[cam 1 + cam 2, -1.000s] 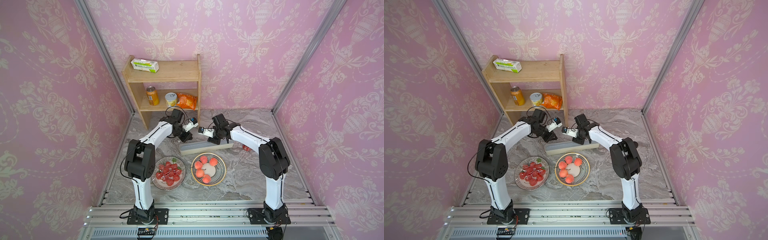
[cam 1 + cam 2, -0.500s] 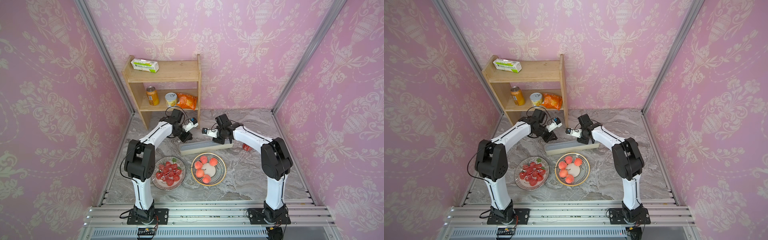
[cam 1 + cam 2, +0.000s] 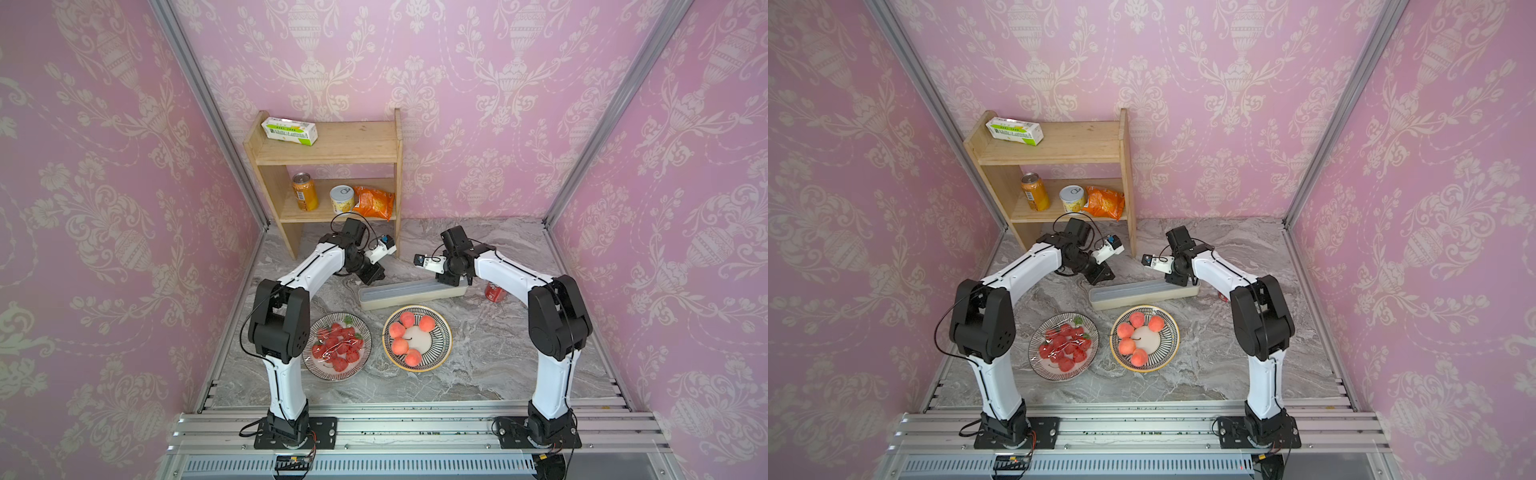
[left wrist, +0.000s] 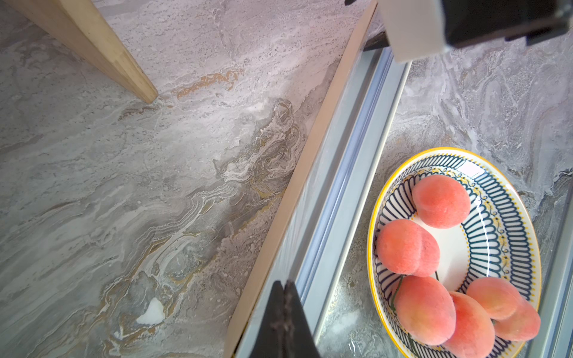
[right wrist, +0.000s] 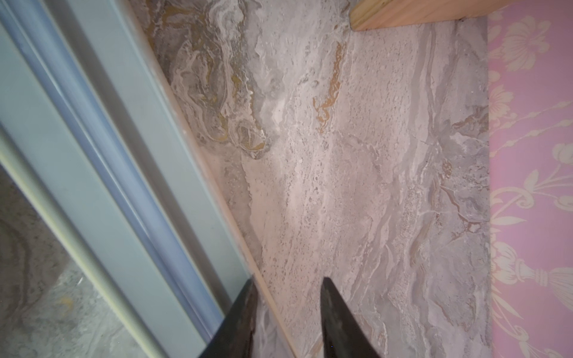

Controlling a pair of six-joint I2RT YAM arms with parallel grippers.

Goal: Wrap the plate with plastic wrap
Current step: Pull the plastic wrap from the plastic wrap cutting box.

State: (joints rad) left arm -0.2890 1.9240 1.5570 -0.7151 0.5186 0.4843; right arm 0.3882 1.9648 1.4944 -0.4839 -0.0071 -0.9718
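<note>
One plastic wrap dispenser box (image 3: 409,293), cream with a grey top, lay flat on the table (image 3: 478,365).

Left gripper (image 4: 283,286) was at one end of the box, jaws pressed together. Could not tell whether film was between them.

Right gripper (image 5: 288,282) was at the other end, jaws narrowly apart astride the box's cream edge.

Two plates sat just robot-side of the box:
- a peach plate (image 3: 444,347) with five peaches, uncovered
- a strawberry plate (image 3: 332,376) under glinting film

One red can (image 3: 495,292) stood just past the box's right-gripper end.

One shelf (image 3: 332,153) stood behind the box, holding two cans, one bag and one carton.
</note>
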